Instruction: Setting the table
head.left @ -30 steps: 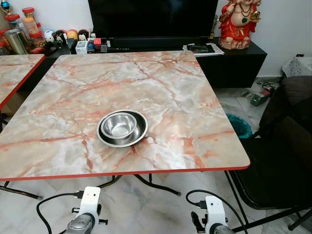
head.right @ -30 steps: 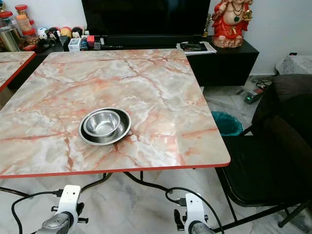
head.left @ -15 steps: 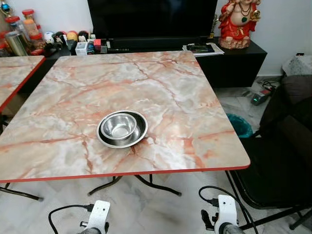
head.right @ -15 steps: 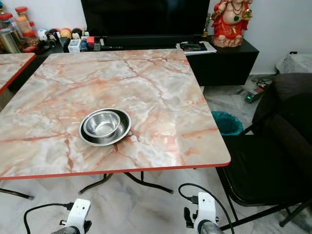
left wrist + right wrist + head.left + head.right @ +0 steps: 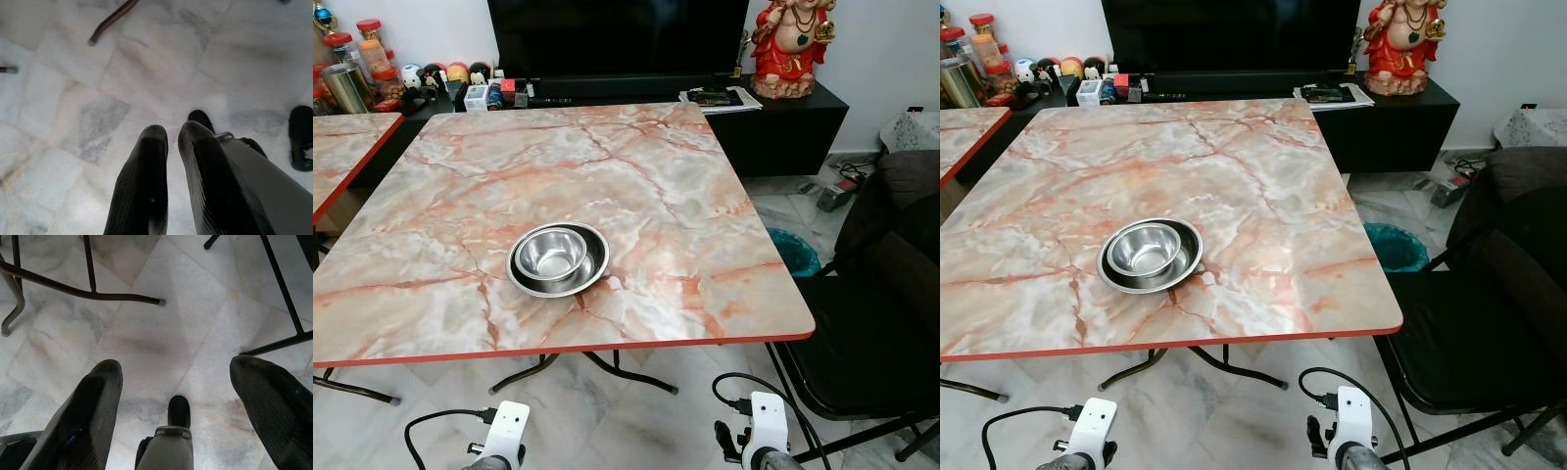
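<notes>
A steel bowl point(image 5: 551, 253) is sitting inside a wider steel plate point(image 5: 591, 275) on the marbled tabletop point(image 5: 636, 186), toward its near edge, up and ahead of both tools, which are hanging below that edge over the floor point(image 5: 146, 328). The left tool point(image 5: 172, 138) is pointing down at the marble tiles with its fingers point(image 5: 146, 176) nearly pressed together and holding nothing. The right tool point(image 5: 177, 382) is hanging with its fingers point(image 5: 90, 406) spread wide, also bare; the tabletop's dark legs point(image 5: 73, 289) are crossing the floor just beyond it. A black chair point(image 5: 871, 323) is standing off to the right tool's side, cut off by the frame edge. The wrists point(image 5: 759, 431) are only partly showing at the bottom of the eye views.
</notes>
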Available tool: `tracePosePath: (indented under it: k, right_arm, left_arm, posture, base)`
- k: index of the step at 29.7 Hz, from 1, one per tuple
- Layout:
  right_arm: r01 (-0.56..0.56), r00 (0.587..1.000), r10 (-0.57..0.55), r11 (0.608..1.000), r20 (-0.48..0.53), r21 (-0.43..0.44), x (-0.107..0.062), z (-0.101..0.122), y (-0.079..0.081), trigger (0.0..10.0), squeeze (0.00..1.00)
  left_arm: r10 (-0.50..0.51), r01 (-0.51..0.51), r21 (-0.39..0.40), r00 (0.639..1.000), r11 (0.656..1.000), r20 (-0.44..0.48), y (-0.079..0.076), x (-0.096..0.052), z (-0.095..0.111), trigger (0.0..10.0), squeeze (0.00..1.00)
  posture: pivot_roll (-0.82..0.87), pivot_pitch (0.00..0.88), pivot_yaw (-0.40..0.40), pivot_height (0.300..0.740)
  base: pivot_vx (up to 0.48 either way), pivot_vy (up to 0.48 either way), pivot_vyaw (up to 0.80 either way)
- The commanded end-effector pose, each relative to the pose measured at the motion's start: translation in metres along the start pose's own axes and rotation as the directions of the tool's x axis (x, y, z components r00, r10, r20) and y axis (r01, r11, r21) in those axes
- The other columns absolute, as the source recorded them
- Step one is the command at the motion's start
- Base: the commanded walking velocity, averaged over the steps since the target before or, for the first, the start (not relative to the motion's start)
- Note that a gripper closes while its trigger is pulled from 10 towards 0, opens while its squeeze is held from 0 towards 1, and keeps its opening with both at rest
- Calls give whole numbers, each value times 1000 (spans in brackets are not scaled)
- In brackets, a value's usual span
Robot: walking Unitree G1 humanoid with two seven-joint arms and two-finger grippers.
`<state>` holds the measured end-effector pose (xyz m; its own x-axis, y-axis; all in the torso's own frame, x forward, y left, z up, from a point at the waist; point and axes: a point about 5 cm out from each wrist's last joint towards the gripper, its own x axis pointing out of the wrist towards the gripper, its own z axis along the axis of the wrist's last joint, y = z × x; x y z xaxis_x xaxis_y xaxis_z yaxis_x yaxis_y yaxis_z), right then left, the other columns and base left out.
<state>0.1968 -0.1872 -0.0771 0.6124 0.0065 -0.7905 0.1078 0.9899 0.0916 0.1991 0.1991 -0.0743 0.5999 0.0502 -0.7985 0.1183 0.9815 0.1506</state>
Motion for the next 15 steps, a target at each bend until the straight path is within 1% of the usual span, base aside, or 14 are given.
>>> tracePosePath:
  k: [1, 8, 15]
  right_arm:
    - [-2, 1000, 2, 1000, 3, 11, 0, 1, 0, 10000, 0]
    - [-7, 1000, 7, 1000, -2, 2, 0, 1, 1, 10000, 0]
    - [-14, 1000, 14, 1000, -6, -15, 1, 1, 4, 10000, 0]
  left_arm:
    - [30, -30, -26, 1000, 999, 0, 7, -1, -1, 10000, 0]
    - [68, -68, -68, 998, 995, -1, 15, -1, -2, 10000, 0]
    - [59, -58, -76, 998, 995, 0, 14, -1, -2, 10000, 0]
  posture:
    - [-63, 0, 11, 740]
    - [-62, 0, 11, 740]
    - [-63, 0, 12, 740]
  base:
    - [0, 0, 0]
    - [0, 0, 0]
    - [0, 0, 0]
